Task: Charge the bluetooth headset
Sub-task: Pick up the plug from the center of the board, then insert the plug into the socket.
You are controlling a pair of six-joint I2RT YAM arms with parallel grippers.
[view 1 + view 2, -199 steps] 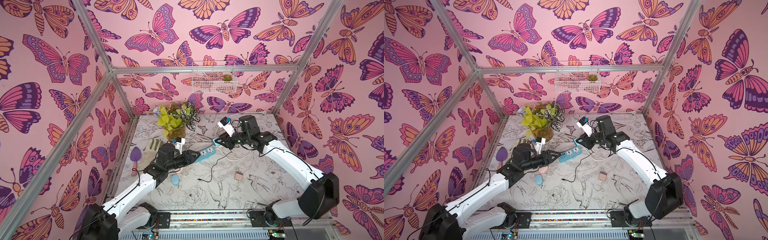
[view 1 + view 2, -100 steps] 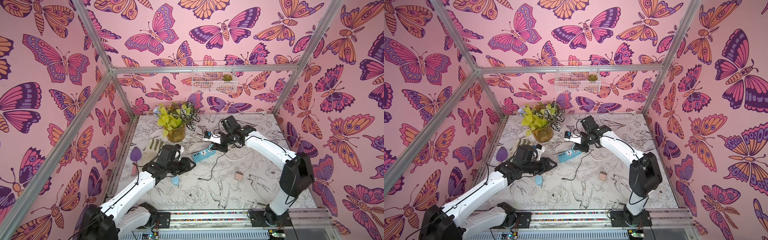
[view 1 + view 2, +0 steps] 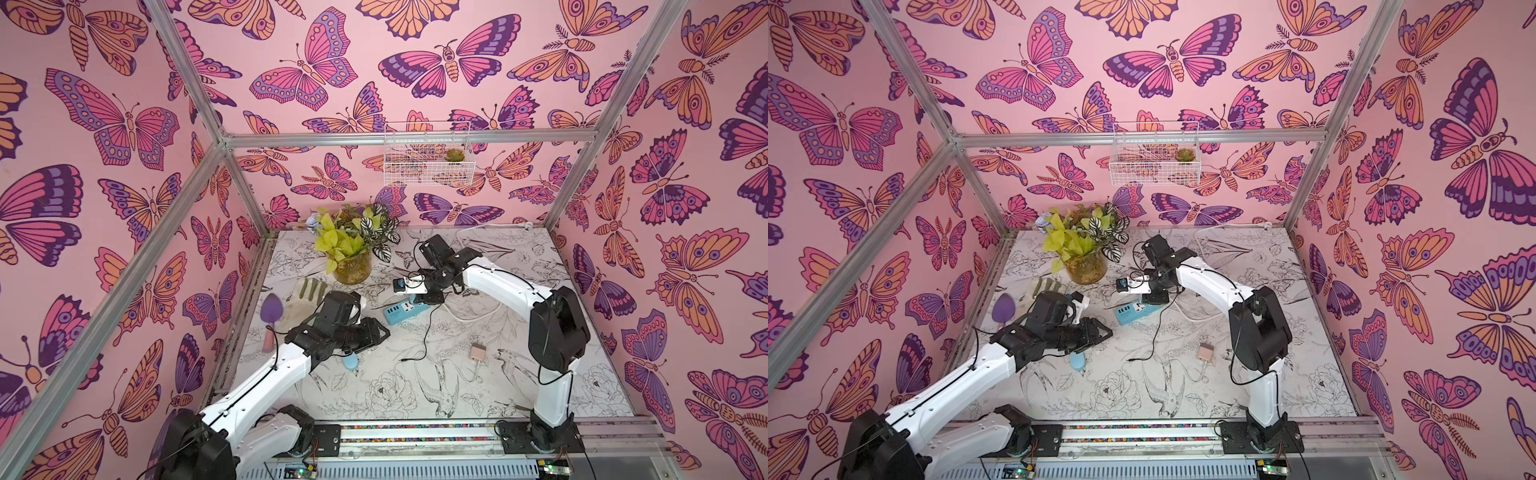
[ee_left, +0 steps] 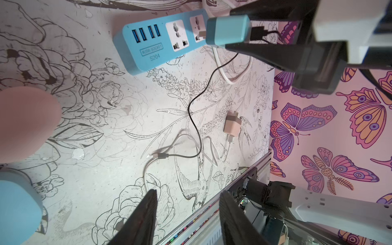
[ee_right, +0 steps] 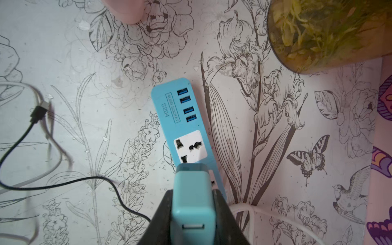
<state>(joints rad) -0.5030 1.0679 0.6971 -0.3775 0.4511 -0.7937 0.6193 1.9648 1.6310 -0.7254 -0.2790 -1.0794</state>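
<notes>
White desk (image 3: 415,399) surface with black flower-and-bird line drawings. Clock read from a top view: 6 at the arm bases, 12 at the back wall.

Left arm comes in from 7. Left tool (image 4: 187,192) released: jaws stand apart, nothing between them. It hovers over bare desk short of centre.

About 8, just under that wrist: small blue rounded object (image 3: 351,361) on the desk. In the left wrist view a blurred pink rounded object (image 4: 25,123) sits beside it.

About 4: rose-coloured plug (image 3: 478,352) on its side, thin white lead (image 4: 148,167) looping off it.

Black cable (image 3: 424,332) runs from centre down toward 6. Its free plug end (image 4: 161,156) lies on the desk beside the white lead, connected to nothing. The other end goes out of sight behind the right tool (image 5: 193,201).

Centre, a little toward 11: blue power strip (image 3: 405,312) flat on the desk, four USB ports at the end toward 8, two sockets toward 2. Thick white cord (image 3: 469,318) leaves the 2 end.

Right arm reaches in from 5 and folds over the strip. Right tool clenched on teal adapter (image 4: 228,29), held at the farther socket. A metal prong shows between adapter and strip face, so the body is not flush. Whether the prongs are in the holes, cannot tell.

Headset: cannot pick it out in any view.

At 9–10, left edge: pale glove (image 3: 309,291), purple trowel (image 3: 272,309). At 11: glass vase (image 3: 352,272) of leaves. At 12, up the back wall: white wire basket (image 3: 428,164) holding a small succulent (image 3: 455,155).
</notes>
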